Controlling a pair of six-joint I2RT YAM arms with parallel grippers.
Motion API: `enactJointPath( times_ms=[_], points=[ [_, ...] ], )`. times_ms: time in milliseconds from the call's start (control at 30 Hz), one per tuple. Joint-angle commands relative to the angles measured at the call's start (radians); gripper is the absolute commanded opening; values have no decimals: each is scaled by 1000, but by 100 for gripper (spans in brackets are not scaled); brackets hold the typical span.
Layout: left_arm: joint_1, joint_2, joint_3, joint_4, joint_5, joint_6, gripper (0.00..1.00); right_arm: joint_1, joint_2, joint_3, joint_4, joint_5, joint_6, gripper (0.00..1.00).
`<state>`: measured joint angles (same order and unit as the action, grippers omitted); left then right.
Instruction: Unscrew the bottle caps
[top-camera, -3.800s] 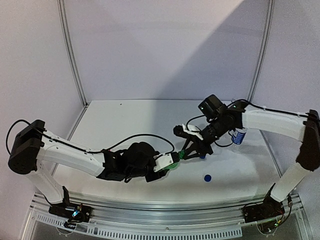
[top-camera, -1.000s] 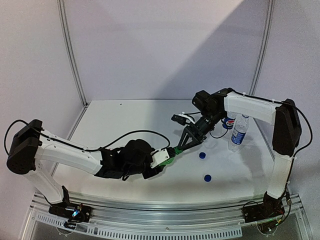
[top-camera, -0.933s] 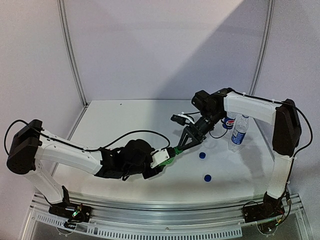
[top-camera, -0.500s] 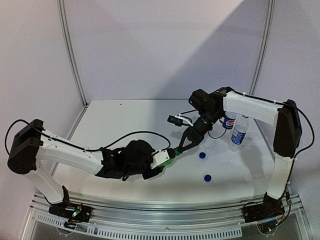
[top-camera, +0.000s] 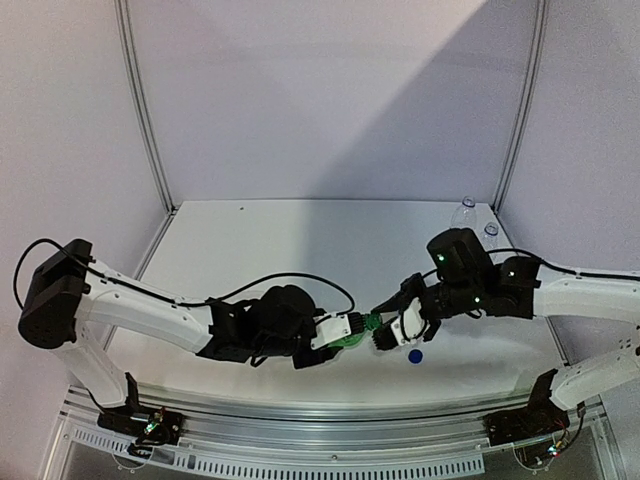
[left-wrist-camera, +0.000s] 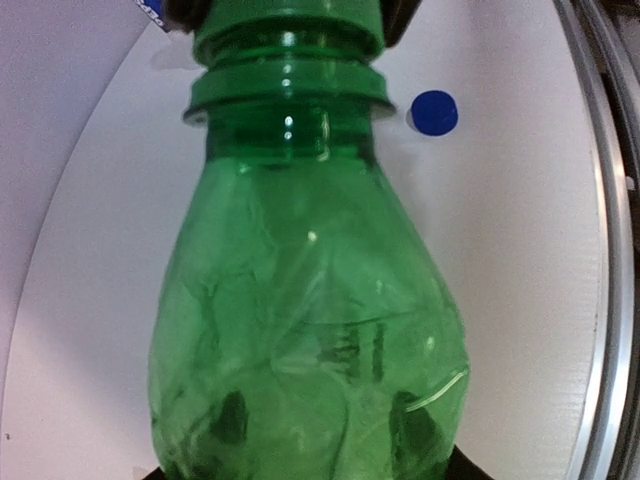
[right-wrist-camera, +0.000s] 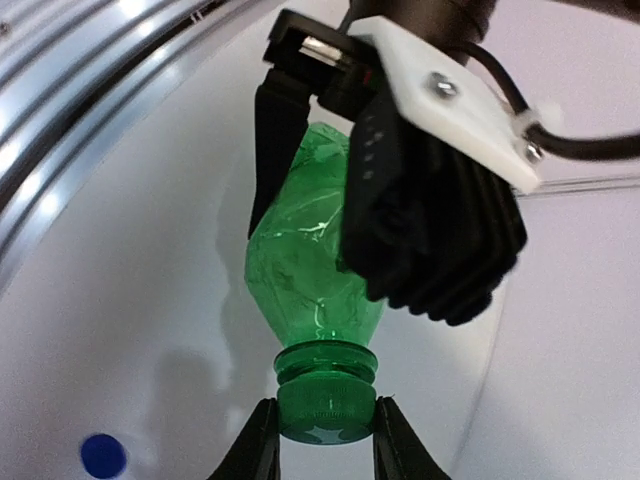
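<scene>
From above, the left end effector (top-camera: 345, 328) holds the green bottle (top-camera: 362, 325) sideways over the near part of the tabletop (top-camera: 260, 240). The neck points at the right end effector (top-camera: 385, 333), which meets it. A loose blue cap (top-camera: 415, 354) lies just beside them. A dropped cap could, we judge, roll toward the near edge.

In the left wrist view the bottle fills the frame, and its thin walls are creased. We think it could buckle or spin in the grip under torque, so the thread would not turn.

In the right wrist view the right fingers (right-wrist-camera: 262, 440) are closed tight on the sides of the green cap (right-wrist-camera: 325, 405), while the left end effector clamps the bottle's body. If the twist is off the neck's axis, we fear the cap may slip or the bottle be wrenched loose.
</scene>
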<state>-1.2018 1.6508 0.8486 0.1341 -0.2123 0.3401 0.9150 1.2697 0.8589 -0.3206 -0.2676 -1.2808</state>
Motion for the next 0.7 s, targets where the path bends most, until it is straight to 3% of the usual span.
enactJointPath(
  times_ms=[0, 67, 133, 267, 333, 500, 667],
  points=[
    [31, 28, 20, -44, 2, -59, 41, 58, -62, -149, 194, 324, -391, 7],
    [34, 39, 29, -51, 11, -63, 41, 83, -74, -214, 294, 414, -479, 5],
    [39, 52, 38, -65, 22, -68, 41, 106, -82, -313, 511, 463, -579, 2],
    [44, 65, 46, -70, 30, -73, 41, 109, -45, -532, 1080, 355, -875, 4],
    [45, 64, 46, -73, 27, -74, 41, 108, -31, -549, 1173, 301, -924, 8],
    [45, 44, 39, -70, 15, -79, 41, 108, -89, -515, 1043, 364, -889, 44],
    [45, 2, 20, -60, -6, -81, 41, 107, -198, -480, 736, 470, -696, 62]
  ],
)
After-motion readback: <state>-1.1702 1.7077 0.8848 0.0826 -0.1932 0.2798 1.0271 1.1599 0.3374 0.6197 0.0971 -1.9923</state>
